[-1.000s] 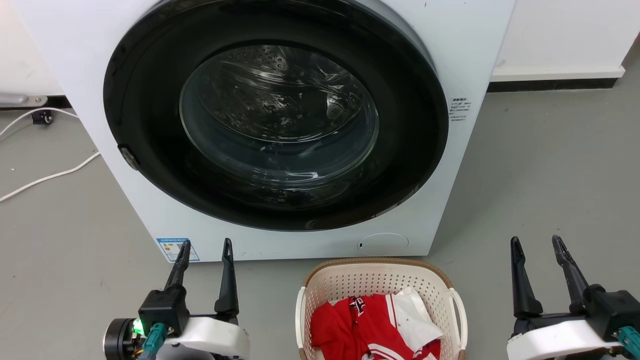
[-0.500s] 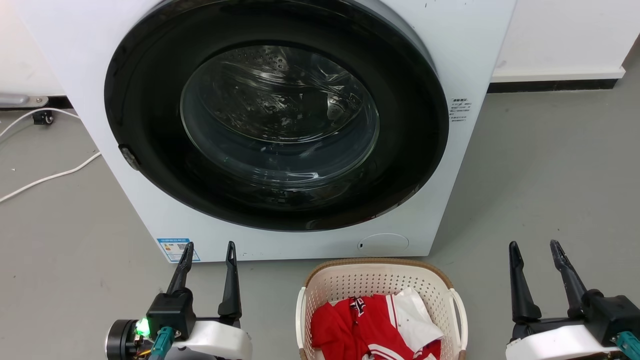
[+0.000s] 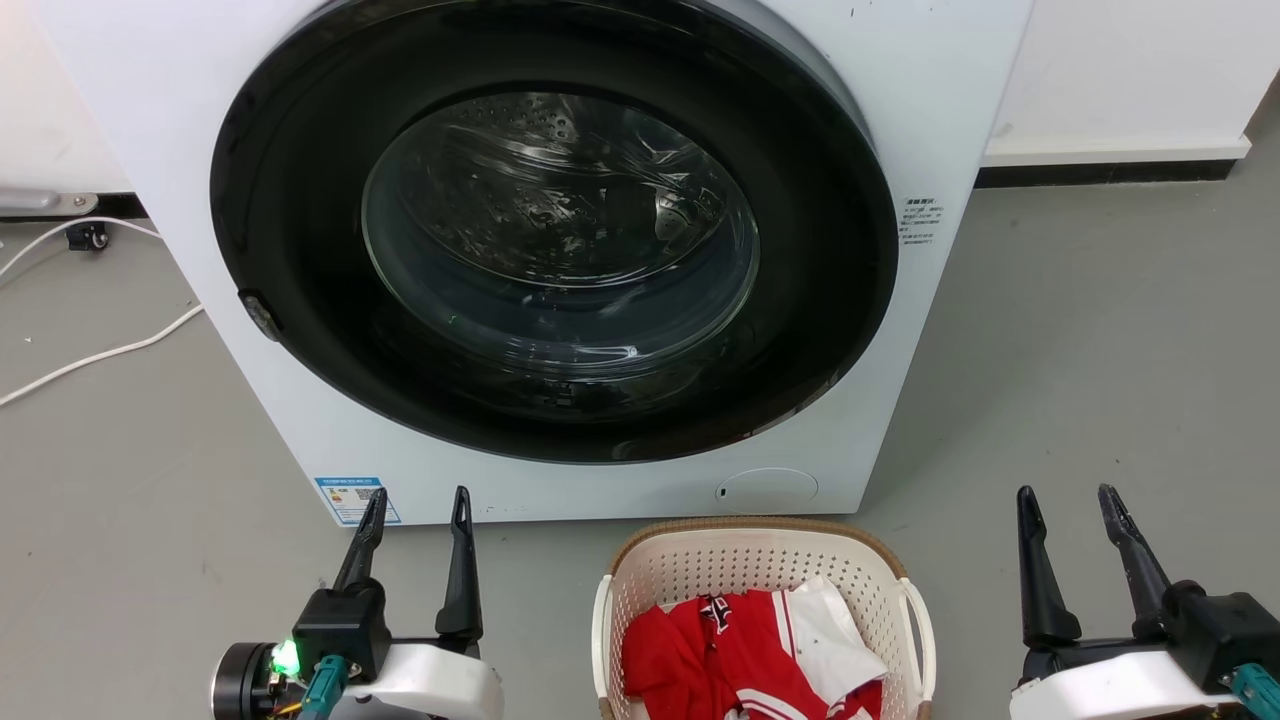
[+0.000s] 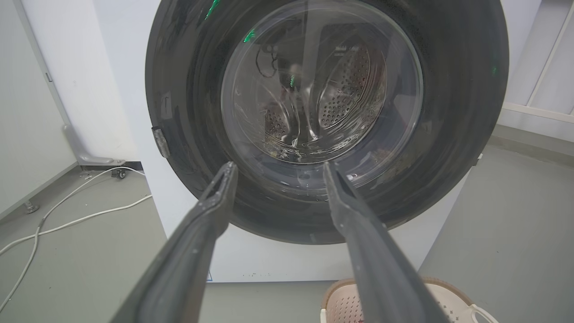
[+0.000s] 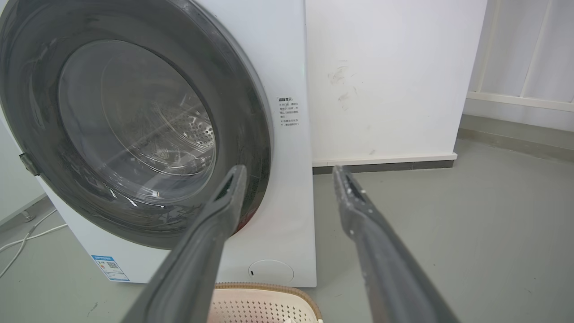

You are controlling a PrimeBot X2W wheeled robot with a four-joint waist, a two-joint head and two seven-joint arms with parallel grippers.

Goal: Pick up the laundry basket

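Note:
The laundry basket (image 3: 700, 570), cream-white and perforated with a brown rim and white loop handles, stands on the floor at the bottom centre of the head view, holding red and white clothes (image 3: 750, 645). My left gripper (image 3: 418, 505) is open to the basket's left, well clear of its left handle. To the basket's right my right gripper (image 3: 1067, 500) is also open, apart from the right handle. The basket's rim (image 4: 334, 291) shows at the bottom of the left wrist view beside my left gripper (image 4: 278, 168). Its rim (image 5: 269, 287) lies below my right gripper (image 5: 289, 172).
A white washing machine (image 3: 940, 120) with a shut round dark door (image 3: 555, 230) stands just behind the basket. White cables (image 3: 100, 350) run over the grey floor at left. A white wall with a baseboard (image 3: 1110, 150) is at the back right.
Both grippers have drawn back slightly toward the bottom of the head view. The basket has not moved.

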